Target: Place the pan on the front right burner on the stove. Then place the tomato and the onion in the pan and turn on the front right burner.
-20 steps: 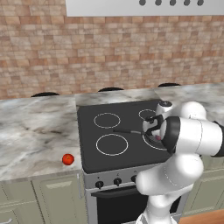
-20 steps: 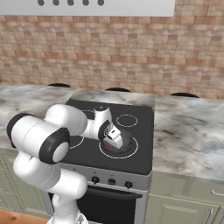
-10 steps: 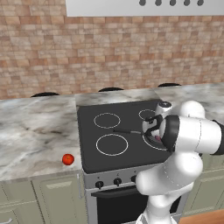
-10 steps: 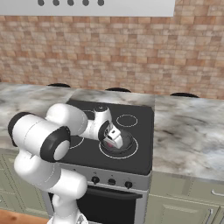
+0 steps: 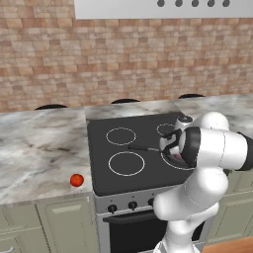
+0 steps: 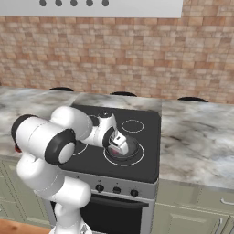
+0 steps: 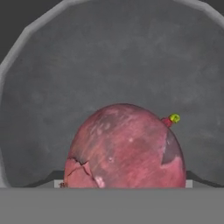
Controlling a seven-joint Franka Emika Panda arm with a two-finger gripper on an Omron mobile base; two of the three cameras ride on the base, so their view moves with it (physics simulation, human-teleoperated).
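Pan (image 6: pixel 130 148) is sitting on the front right burner (image 6: pixel 135 161) of the stove (image 5: pixel 111 178). Onion (image 7: pixel 124 146) is lying inside the pan, gripper (image 6: pixel 119 145) hanging right over it. Pan handle (image 5: pixel 144 147) is pointing left across the stove. Tomato (image 5: pixel 76 180) is sitting on the counter (image 5: pixel 39 148) just left of the stove, near its front edge.

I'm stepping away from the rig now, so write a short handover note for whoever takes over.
Gripper: low over the pan, jaws wide either side of the onion; whether they grip it can't be told.
Pan: on the front right burner of the stove, handle pointing left.
Tomato: on the counter left of the stove.
Done: pan placed.
Left: release onion, fetch tomato, turn on burner.
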